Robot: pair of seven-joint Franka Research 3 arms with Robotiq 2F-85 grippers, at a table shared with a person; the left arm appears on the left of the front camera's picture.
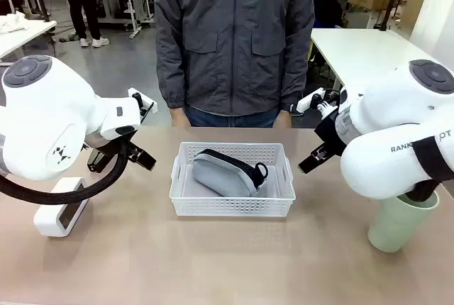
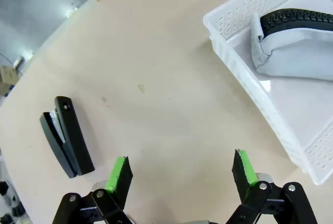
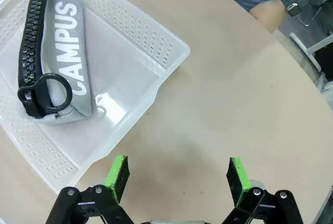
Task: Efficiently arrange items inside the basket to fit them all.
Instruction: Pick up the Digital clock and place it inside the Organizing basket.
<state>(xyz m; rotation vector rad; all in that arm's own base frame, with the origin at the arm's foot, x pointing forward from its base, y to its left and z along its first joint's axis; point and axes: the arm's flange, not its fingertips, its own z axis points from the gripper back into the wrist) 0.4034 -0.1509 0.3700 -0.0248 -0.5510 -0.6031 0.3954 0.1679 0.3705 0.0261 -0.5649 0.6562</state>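
Resting inside basket, grey pouch

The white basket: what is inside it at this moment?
Only the grey zip pouch lies inside the basket, slanted across its floor. The rest of the floor is bare. The floor under the pouch is covered and cannot be seen.

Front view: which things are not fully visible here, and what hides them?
- The pale green cup: its rim and upper part are covered by the right arm.
- The white boxy device: its far end is crossed by the black cable.
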